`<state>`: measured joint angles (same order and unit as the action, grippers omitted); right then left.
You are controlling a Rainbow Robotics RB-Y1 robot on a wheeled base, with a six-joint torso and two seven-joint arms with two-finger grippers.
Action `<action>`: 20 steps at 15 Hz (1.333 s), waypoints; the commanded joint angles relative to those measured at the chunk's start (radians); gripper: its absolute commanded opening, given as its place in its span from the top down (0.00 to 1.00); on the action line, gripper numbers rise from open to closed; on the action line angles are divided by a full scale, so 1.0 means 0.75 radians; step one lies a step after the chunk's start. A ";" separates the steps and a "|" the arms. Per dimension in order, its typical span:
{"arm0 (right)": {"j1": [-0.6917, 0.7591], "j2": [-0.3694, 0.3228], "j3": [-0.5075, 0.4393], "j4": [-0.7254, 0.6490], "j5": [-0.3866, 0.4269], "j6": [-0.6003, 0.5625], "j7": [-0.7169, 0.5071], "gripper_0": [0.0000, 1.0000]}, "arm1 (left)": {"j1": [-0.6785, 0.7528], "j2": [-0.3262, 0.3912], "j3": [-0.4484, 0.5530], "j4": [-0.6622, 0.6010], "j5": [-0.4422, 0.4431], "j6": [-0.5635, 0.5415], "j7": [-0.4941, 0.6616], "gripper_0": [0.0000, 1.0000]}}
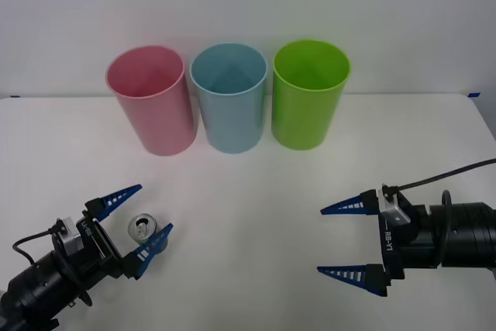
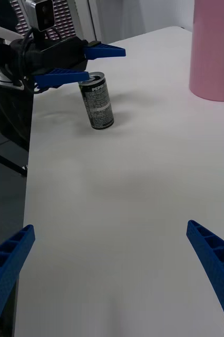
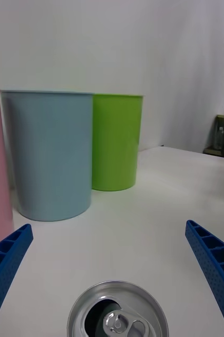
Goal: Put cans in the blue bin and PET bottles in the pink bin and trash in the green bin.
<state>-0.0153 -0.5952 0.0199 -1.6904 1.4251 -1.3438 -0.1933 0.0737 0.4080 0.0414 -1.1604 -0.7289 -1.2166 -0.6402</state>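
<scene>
A small can with a silver pull-tab top and dark printed body stands upright on the white table at the near left, also seen as the can and the can. My left gripper is open, its blue fingers to either side of the can without touching it. Across the table, my right gripper hovers open and holds nothing. At the back stand the pink bin, the blue bin and the green bin in a row, left to right.
The white table stretches wide between the grippers and the bins. Its back edge runs just behind the bins against a white wall. A cable trails from my right arm.
</scene>
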 commanded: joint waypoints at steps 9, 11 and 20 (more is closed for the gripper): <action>0.000 0.000 0.000 0.000 0.000 0.000 0.000 0.00 | 0.002 0.000 0.000 -0.001 0.002 -0.002 0.001 0.00; 0.000 0.000 0.000 0.000 0.000 0.000 0.000 0.00 | 0.002 0.000 0.000 -0.001 0.002 -0.002 0.001 0.00; 0.000 0.000 0.000 0.000 0.000 0.000 0.000 0.00 | -0.004 0.000 0.000 -0.001 0.004 0.002 -0.001 1.00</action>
<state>-0.0153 -0.5952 0.0199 -1.6904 1.4251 -1.3438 -0.1933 0.0716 0.4080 0.0413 -1.1611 -0.7257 -1.2161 -0.6420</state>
